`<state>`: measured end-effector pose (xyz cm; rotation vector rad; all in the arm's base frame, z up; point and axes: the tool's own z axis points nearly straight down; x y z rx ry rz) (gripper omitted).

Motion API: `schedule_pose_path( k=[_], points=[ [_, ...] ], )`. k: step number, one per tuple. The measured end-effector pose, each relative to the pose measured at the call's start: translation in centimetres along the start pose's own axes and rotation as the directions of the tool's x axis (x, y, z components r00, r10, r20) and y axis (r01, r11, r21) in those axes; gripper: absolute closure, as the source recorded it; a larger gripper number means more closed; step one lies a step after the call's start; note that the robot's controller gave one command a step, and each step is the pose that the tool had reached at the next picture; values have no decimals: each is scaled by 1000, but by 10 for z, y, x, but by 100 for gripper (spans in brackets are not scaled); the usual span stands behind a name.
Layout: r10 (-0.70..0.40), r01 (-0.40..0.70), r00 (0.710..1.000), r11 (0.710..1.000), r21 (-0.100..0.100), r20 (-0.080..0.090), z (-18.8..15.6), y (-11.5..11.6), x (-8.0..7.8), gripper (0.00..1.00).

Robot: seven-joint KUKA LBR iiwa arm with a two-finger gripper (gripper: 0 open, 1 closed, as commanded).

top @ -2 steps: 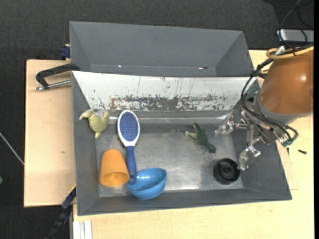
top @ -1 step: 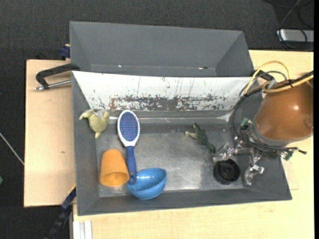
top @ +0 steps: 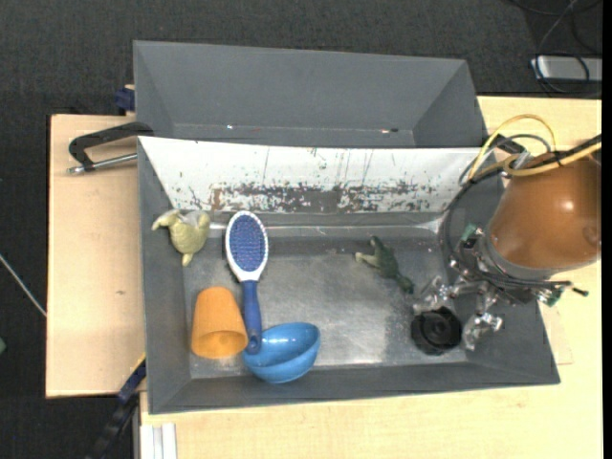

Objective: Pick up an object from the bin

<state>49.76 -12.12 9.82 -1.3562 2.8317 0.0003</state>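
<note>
My gripper (top: 461,312) hangs low at the right end of the bin, its metal fingers (top: 481,322) spread apart on both sides of a small black round thing (top: 435,332) that lies on the floor near the front right corner. The black thing sits just left of and below the fingertips; I cannot tell whether they touch it. A dark green toy lizard (top: 384,262) lies a little to the upper left of the gripper.
At the left end lie an orange cup (top: 217,323) on its side, a blue bowl (top: 282,351), a blue-and-white hairbrush (top: 248,261) and a pale green toy turtle (top: 185,230). The arm's orange cover fills the space above the right wall.
</note>
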Motion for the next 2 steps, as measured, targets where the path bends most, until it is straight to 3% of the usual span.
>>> schedule_pose_path(
  k=[1,2],
  points=[
    [9,-10,1000,1000,11,6,-90,-18,-5,100],
    [37,-37,999,999,11,7,-169,-9,-11,100]
  ],
)
